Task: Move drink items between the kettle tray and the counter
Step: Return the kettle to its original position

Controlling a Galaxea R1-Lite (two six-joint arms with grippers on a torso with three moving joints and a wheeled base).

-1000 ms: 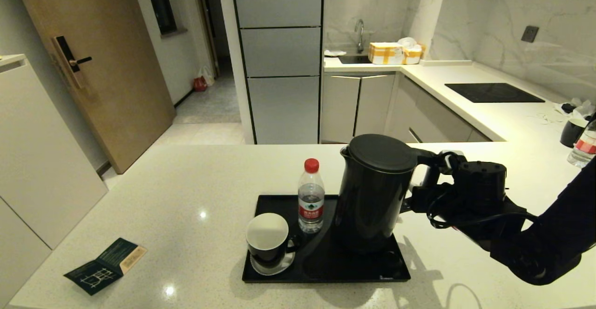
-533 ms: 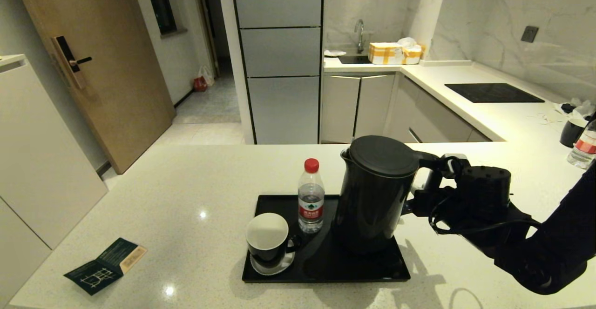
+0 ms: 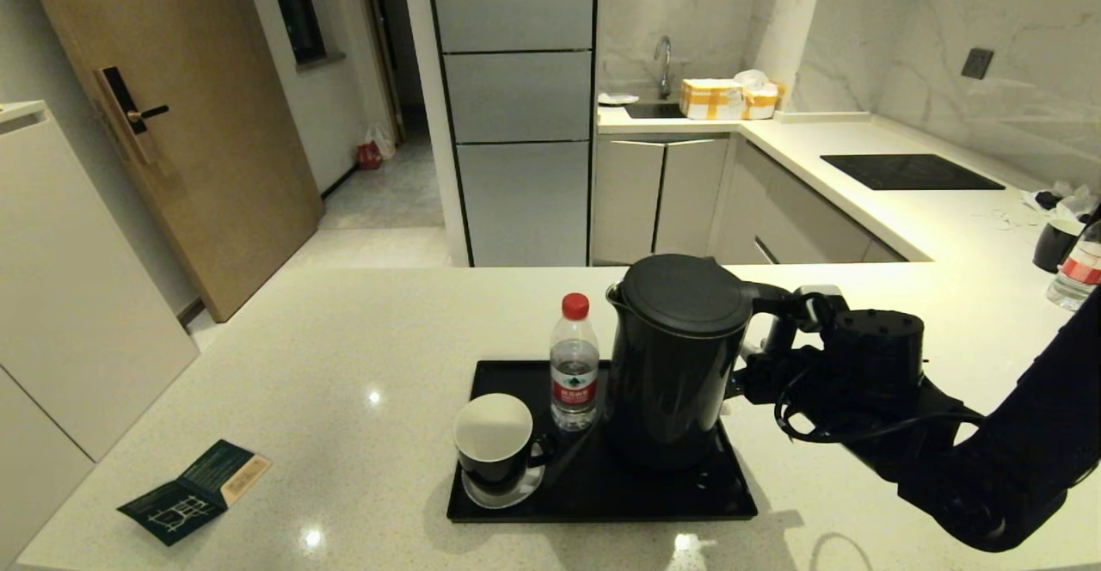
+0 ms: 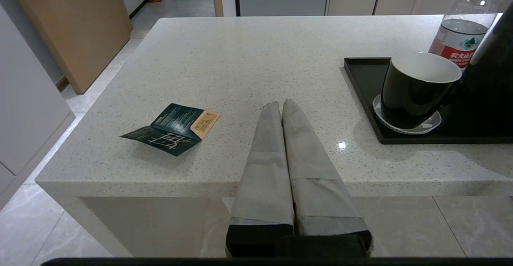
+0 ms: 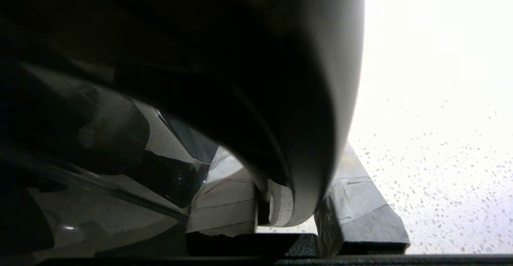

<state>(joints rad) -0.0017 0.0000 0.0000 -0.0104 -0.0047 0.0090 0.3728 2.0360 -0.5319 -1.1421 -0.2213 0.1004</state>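
Matte black kettle (image 3: 675, 360), tall with loop handle, is held over the glossy black tray (image 3: 602, 494). Handle is pinched between the right gripper (image 3: 768, 336) jaws. Left gripper (image 4: 281, 106) is parked, jaws pressed together.

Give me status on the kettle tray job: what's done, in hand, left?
Done: nothing visibly off the tray yet. In hand: right gripper is shut on the kettle handle; the kettle is over the tray, whether lifted I can't tell. Left: the bottle and mug sit on the tray untouched. Left gripper is parked, shut.
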